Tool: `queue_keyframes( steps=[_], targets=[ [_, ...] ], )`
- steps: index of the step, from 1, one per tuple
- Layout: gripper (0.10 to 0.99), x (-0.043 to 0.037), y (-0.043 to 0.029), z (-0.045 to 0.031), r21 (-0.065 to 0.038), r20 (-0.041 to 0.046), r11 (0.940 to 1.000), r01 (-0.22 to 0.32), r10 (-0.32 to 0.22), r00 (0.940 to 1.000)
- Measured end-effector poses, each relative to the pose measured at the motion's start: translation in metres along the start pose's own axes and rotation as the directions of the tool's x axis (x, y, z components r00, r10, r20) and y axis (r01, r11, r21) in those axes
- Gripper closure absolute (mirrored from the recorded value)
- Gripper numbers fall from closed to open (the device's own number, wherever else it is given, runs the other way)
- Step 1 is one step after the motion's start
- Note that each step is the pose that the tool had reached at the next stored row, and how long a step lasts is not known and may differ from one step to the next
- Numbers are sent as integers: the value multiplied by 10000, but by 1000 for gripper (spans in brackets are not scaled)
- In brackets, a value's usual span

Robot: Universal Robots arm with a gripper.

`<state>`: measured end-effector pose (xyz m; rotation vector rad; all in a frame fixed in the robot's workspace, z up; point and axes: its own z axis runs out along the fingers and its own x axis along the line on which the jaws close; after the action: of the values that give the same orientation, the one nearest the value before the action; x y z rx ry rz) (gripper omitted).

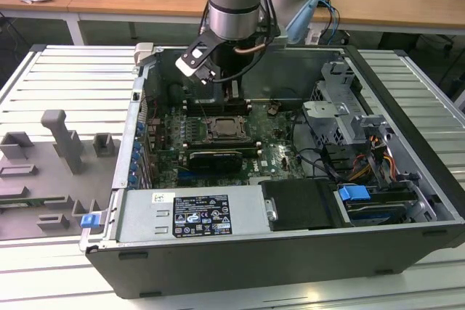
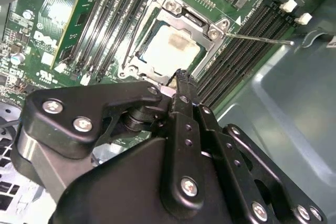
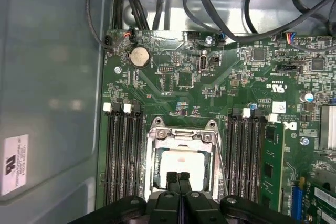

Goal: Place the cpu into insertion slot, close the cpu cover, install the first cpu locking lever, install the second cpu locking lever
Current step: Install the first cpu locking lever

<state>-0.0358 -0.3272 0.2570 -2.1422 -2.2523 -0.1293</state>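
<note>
The cpu point(image 2: 169, 51) point(image 3: 181, 163) lies flat in the insertion slot point(image 1: 223, 128), its pale metal top showing. The silver cpu cover point(image 2: 210, 34) point(image 3: 182, 128) is folded down as a frame around it. A thin wire locking lever point(image 2: 260, 39) sticks out from the socket's corner over the black memory slots point(image 2: 239, 51). My gripper point(image 2: 181, 77) point(image 3: 178, 177) point(image 1: 234, 98) hangs just above the socket's edge, fingers pressed together with nothing seen between them.
The motherboard point(image 3: 184, 77) sits in an open computer case point(image 1: 407, 85). The case's grey wall point(image 3: 47, 77) rises close beside the memory slots. Cables point(image 3: 247, 9) and a drive cage point(image 1: 341, 114) lie past the board. A grey fixture block point(image 1: 62, 139) stands outside on the exterior view's left.
</note>
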Motion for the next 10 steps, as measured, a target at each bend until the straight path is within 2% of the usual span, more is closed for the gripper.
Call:
queue_keyframes(
  steps=[3,5,7,9,10],
  targets=[
    [980,4,0,-27,13,-6,9998,178,-178,9998],
    [980,3,0,-28,76,-39,9952,975,-975,9952],
    [980,3,1,-28,106,-57,9907,1358,-1357,9907],
    [980,3,1,-28,158,-95,9783,2068,-2067,9784],
    [980,3,0,-28,170,-105,9743,2244,-2242,9745]
  ],
)
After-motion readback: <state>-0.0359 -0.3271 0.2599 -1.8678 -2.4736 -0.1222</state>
